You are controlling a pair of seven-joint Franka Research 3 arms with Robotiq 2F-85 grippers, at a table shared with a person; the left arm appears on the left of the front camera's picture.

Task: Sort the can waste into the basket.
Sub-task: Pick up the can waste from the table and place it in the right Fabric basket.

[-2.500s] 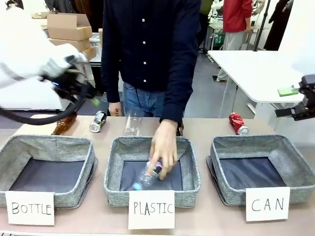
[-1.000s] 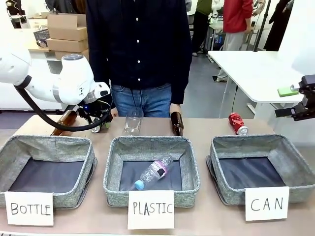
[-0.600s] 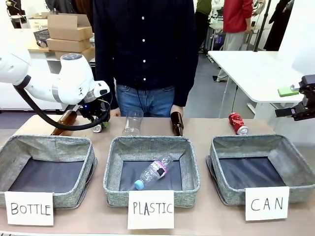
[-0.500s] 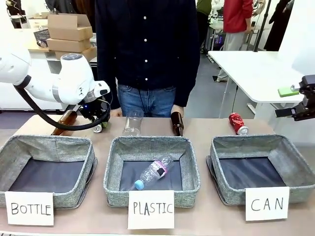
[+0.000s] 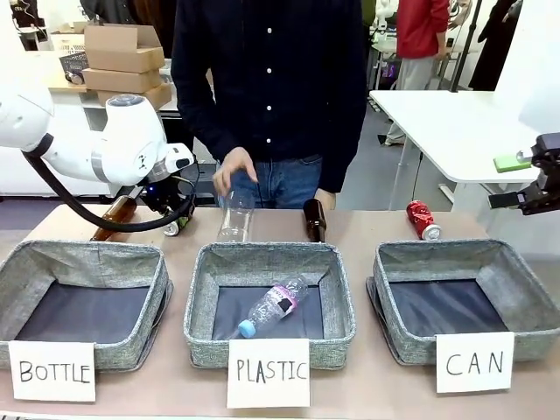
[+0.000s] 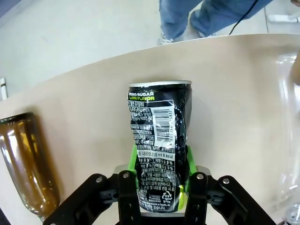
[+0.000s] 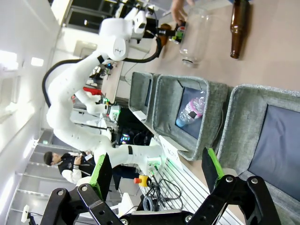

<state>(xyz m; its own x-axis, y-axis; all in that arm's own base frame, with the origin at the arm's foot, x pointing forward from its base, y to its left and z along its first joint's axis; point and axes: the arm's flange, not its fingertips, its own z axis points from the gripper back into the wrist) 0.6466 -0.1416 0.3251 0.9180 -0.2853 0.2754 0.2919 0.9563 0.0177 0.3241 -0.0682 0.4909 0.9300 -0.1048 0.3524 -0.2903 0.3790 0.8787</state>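
2 cans sit out on the table (image 5: 363, 229), well apart. The black can (image 6: 159, 122) is at the far left, dented along one side. The left gripper (image 6: 160, 161) has its green pads pressed on both sides of the can's lower half, jaws clamped on it. I can't tell if the can is lifted or resting on the tabletop. The red can (image 5: 423, 220) lies on its side at the far right, just behind the back rim of the CAN basket (image 5: 532, 302), with nothing touching it. That basket stands at the front right, its dark bottom bare and its white card (image 5: 474, 362) in front. The right gripper (image 7: 155, 168) hangs beyond the table's right edge, fingers spread wide, holding nothing.

Just beside the black can lies a brown bottle (image 6: 26, 164). On the can's other side is a clear bottle (image 5: 234, 219), with the person's hand (image 5: 233, 170) above it. A 2nd brown bottle (image 5: 313, 220) sits behind the PLASTIC basket (image 5: 199, 297), which holds a blue-capped bottle (image 5: 273, 306). The BOTTLE basket (image 5: 17, 280) stands at the front left.
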